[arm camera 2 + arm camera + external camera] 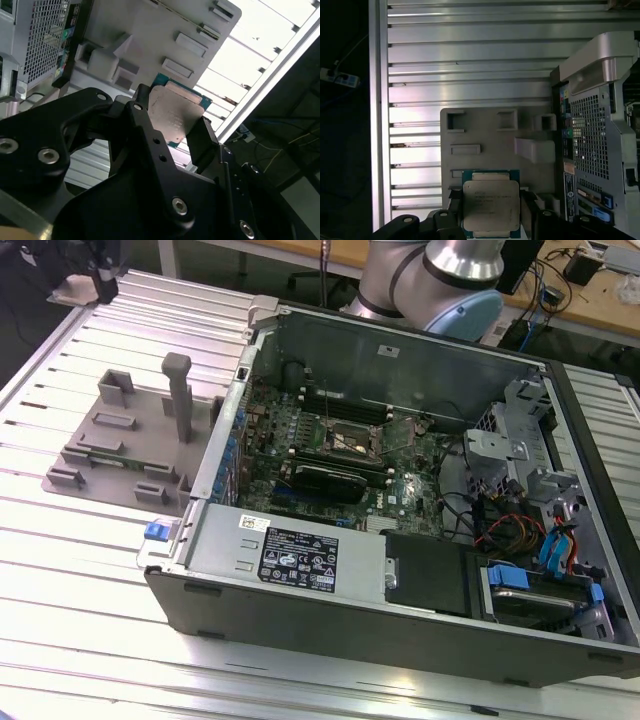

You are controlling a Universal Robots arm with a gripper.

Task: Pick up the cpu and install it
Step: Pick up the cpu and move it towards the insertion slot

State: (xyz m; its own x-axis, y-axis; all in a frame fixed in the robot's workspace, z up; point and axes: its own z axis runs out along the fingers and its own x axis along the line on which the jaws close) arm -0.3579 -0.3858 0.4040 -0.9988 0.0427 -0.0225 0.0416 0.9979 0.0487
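Your pincer [174, 122] clamps the cpu [491, 202] by two edges, tray [485, 132] behind it. Case [600, 125] sits beside the tray; you can't read the lid print.

We see the cpu [491, 204], flat square, dull silver lid on teal-edged board, pinched at opposite sides between black jaws
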